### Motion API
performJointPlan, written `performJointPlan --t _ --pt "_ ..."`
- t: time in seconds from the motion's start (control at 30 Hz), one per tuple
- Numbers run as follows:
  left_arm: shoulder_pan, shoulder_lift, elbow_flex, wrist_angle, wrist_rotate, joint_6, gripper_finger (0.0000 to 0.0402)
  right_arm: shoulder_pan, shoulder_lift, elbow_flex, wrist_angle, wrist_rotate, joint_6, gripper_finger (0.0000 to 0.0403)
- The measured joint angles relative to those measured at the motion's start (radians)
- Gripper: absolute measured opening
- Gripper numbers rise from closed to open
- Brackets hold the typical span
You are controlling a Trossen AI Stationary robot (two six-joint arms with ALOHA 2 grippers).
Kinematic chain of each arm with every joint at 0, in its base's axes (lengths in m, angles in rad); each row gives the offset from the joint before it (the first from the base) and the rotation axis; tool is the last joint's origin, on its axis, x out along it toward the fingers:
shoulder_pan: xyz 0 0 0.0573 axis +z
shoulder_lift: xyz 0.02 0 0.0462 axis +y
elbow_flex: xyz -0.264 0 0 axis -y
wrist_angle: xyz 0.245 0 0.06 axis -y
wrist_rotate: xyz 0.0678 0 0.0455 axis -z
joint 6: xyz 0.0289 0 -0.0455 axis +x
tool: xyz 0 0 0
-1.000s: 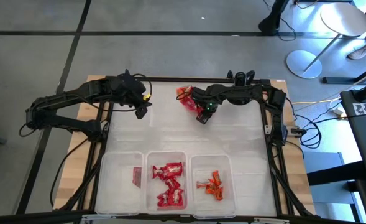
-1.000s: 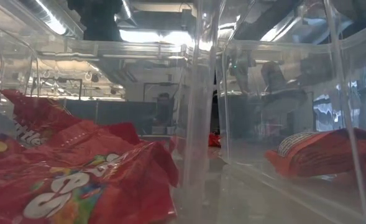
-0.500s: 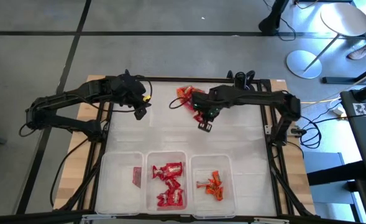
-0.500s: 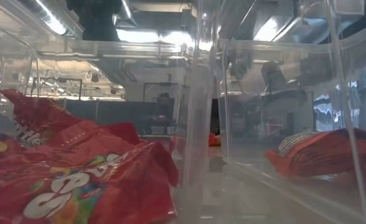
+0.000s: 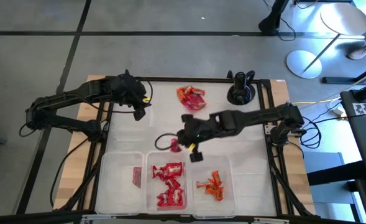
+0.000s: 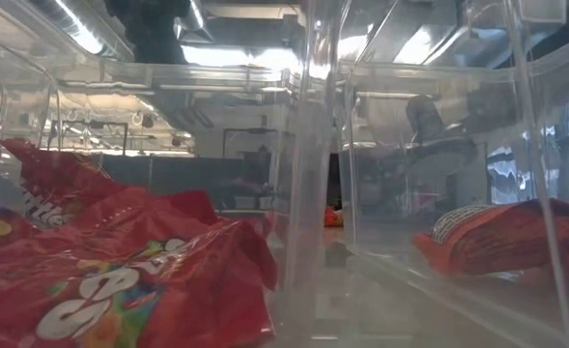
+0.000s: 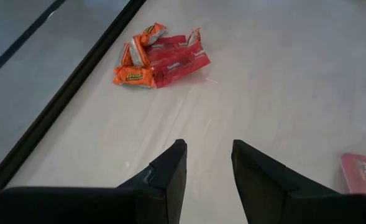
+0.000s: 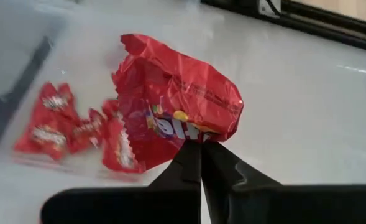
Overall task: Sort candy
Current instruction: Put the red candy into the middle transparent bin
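- Bins [image 5: 117, 163] along the table's near edge hold sorted candy; the middle one has red packets [image 5: 169, 183].
- Right gripper [image 5: 184, 145], clamped on a red packet [image 8: 173, 107], hangs just behind the middle bin.
- Left gripper [image 5: 140, 109] waits part-open, empty, at far left.
- Unsorted pile [image 5: 191, 97] lies at the far edge.

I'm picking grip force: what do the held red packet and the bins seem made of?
Red packet, pinched by the right gripper: thin glossy plastic film, seemingly; it creases and has a serrated edge. Bins: clear rigid plastic, probably; contents show through, walls glint.
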Motion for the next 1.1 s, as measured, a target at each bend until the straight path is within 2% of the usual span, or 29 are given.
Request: performJointPlan --t 0.13,0.23,0.37,0.5,0.73,0.93,1.1 --pt "0.0 -0.002 0.0 -0.009 0.0 0.018 0.0119 0.042 0.05 0.0 0.088 0.0 0.04 0.0002" --pt "-0.01 -0.005 0.0 -0.026 0.002 -0.026 0.0119 0.065 0.086 -0.002 0.132 -0.011 0.09 0.0002" --pt "-0.077 -0.02 0.0 -0.081 0.005 -0.054 0.0117 0.098 0.125 -0.002 0.163 -0.035 0.136 0.0002" --pt "-0.198 -0.026 0.0 -0.084 0.007 -0.158 0.0101 0.134 0.168 0.0 0.184 -0.046 0.201 0.0002" --pt "-0.474 -0.029 0.002 -0.079 0.005 -0.347 0.0066 0.188 0.237 0.001 0.279 -0.054 0.304 0.0002" --pt "-0.7 -0.029 0.002 -0.076 -0.111 -0.475 0.0036 0.207 0.299 0.001 0.382 -0.064 0.406 0.0002" --pt "-0.805 -0.024 0.002 -0.073 -0.155 -0.571 0.0015 0.204 0.349 0.012 0.403 -0.045 0.488 0.0002"
